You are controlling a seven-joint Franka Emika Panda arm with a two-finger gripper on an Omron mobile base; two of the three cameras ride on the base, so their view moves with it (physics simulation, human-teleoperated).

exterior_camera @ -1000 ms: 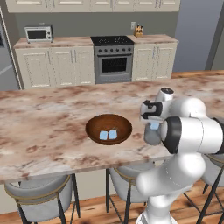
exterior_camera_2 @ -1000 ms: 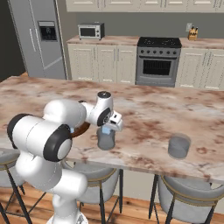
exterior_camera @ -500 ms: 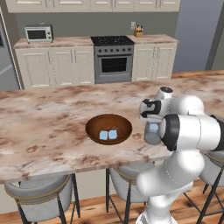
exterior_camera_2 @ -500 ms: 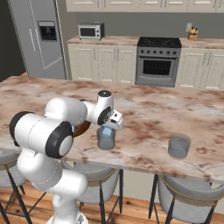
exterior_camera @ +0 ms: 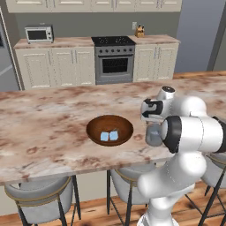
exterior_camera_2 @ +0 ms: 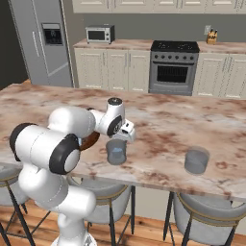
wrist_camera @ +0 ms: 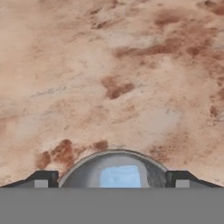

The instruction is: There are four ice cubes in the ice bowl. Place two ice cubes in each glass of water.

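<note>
Our hand (wrist_camera: 113,179) hangs with fingers spread wide and empty, right over the near glass (exterior_camera_2: 116,151), where a pale ice cube (wrist_camera: 120,176) lies. Two cubes (exterior_camera: 109,136) rest in the bowl (exterior_camera: 110,130); the glass stands near the counter (exterior_camera: 48,119) front edge.

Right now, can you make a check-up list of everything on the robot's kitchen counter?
Surface: marble counter, brown-veined, dry.
Job's things: ice bowl holds two ice cubes; near glass below the hand has a pale-blue cube in it; far glass stands apart to the right, contents too small to tell.
Clutter: nothing seen.
Grippers: gripper open above the near glass, holding nothing.
Cables: nothing seen.
Surroundings: stools under the counter, stove, microwave, fridge behind.
</note>
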